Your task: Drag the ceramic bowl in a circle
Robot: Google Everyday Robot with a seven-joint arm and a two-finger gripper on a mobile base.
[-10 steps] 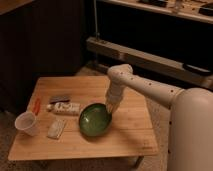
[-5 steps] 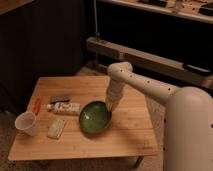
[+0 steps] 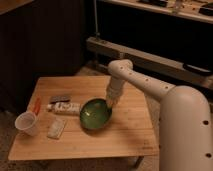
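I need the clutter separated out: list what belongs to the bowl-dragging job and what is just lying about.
Job in hand:
green bowl
pincer, down at the bowl's rim

Just lying about, all on the table beside the bowl:
plastic cup
orange pen
dark packet
white bottle
pale packet

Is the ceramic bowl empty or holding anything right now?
Empty: the ceramic bowl shows only bare green inside. The gripper is at its upper right rim.

Wooden table (image 3: 130, 137) under the gripper (image 3: 111, 103), which hangs mid-table. Left of it: bottle (image 3: 65, 107), dark packet (image 3: 59, 98) behind that, orange marker (image 3: 36, 105) beyond. Farthest left, cup (image 3: 26, 122); white pouch (image 3: 56, 127) beside it.
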